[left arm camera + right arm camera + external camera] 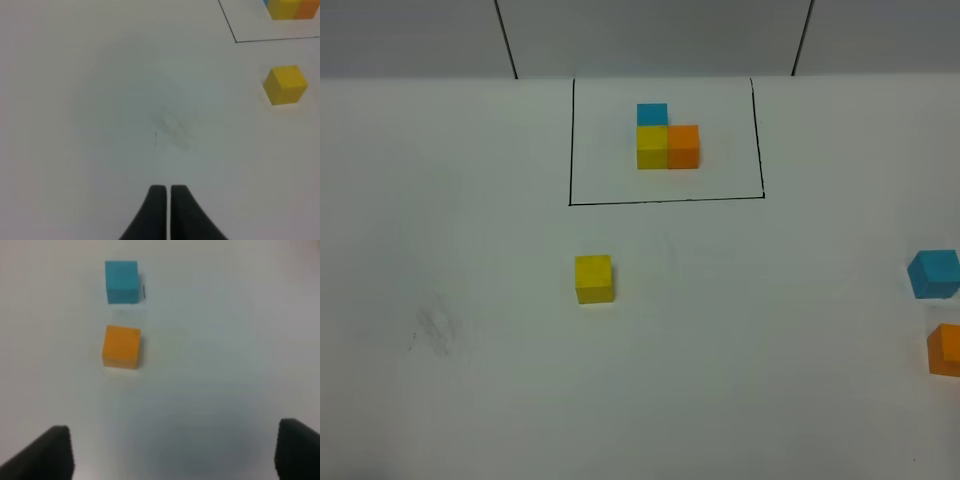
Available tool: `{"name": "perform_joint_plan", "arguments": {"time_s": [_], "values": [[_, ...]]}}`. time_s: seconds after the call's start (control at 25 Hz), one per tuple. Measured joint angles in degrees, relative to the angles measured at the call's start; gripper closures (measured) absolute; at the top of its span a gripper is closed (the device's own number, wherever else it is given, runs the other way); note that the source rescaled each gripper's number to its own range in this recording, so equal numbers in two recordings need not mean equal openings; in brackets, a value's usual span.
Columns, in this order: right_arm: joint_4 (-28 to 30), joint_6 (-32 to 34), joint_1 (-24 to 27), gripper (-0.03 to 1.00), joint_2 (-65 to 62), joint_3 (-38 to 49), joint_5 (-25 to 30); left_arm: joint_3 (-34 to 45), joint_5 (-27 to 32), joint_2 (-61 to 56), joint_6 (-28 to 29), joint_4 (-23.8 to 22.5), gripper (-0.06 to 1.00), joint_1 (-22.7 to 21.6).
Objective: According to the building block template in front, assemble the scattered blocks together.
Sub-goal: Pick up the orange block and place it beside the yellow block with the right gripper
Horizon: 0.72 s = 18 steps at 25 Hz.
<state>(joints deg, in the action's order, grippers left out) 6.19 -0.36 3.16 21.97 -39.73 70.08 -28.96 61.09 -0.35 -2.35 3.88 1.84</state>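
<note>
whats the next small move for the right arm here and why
Probably ease the right gripper forward and down over the orange cube. Its jaws stand open and empty, and that cube is the nearer of the two loose ones ahead, apart from the blue cube. The yellow cube sits alone, and the template shows orange touching yellow.

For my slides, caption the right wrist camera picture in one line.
Right gripper open over the white table, a small matte orange cube and sky-blue cube ahead, apart.
</note>
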Motion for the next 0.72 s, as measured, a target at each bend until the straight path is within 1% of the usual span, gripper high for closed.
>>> {"name": "perform_joint_plan", "arguments": {"time_s": [0.24, 0.48, 0.72], "values": [[-0.15, 0.00, 0.00, 0.05, 7.25, 0.00, -0.13, 0.00, 0.00, 0.00, 0.00, 0.00, 0.94, 0.00], [-1.51, 0.36, 0.00, 0.05, 14.11, 0.00, -0.39, 0.00, 0.00, 0.00, 0.00, 0.00, 0.94, 0.00], [-2.05, 1.77, 0.00, 0.05, 21.40, 0.00, -3.83, 0.00, 0.00, 0.00, 0.00, 0.00, 0.94, 0.00]]}}
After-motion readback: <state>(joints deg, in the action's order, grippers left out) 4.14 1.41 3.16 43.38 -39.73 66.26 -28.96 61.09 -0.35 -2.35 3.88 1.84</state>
